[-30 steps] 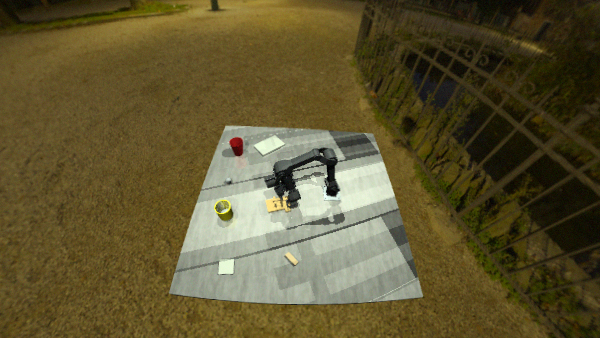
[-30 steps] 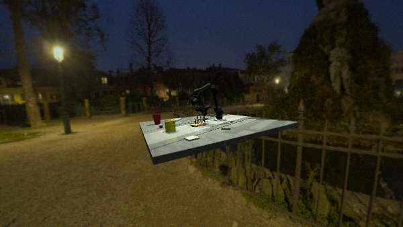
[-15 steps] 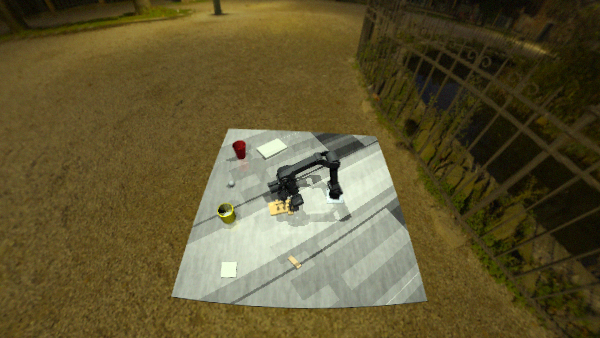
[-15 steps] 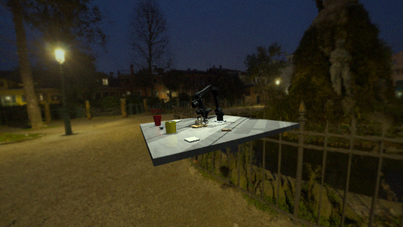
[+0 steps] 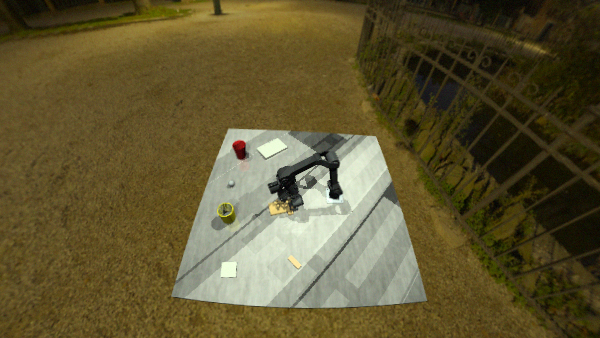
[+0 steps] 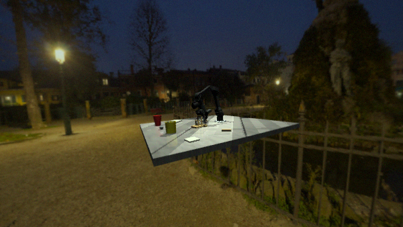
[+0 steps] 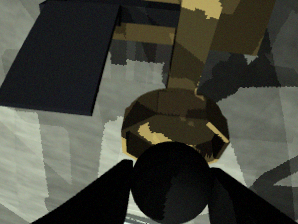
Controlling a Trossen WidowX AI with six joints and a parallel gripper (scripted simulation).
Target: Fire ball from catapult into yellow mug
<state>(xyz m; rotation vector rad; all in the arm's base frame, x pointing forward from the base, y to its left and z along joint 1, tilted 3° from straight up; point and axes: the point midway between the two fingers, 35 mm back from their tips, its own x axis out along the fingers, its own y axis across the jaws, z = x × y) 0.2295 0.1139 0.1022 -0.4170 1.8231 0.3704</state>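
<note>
The wooden catapult point(image 5: 274, 209) point(image 6: 199, 126) stands left of the arm's base. Its arm point(image 7: 192, 50) ends in a faceted cup point(image 7: 172, 105). My gripper point(image 5: 296, 203) point(image 7: 169, 172) is over the cup end, shut on a dark ball point(image 7: 170, 175). The ball overlaps the cup's near rim in the wrist view; whether it touches the cup I cannot tell. In the top and exterior views the fingers and ball are too small to make out. The yellow mug point(image 5: 226, 214) point(image 6: 170, 127) stands upright left of the catapult in the top view.
A red mug point(image 5: 239, 150) point(image 6: 157, 120) stands at the far left. A small grey ball point(image 5: 231, 184) point(image 6: 161, 127) lies between the mugs. White slabs point(image 5: 272, 148) point(image 5: 229, 270) lie at the back and front left. A wooden block point(image 5: 294, 262) point(image 6: 226, 129) lies near the front.
</note>
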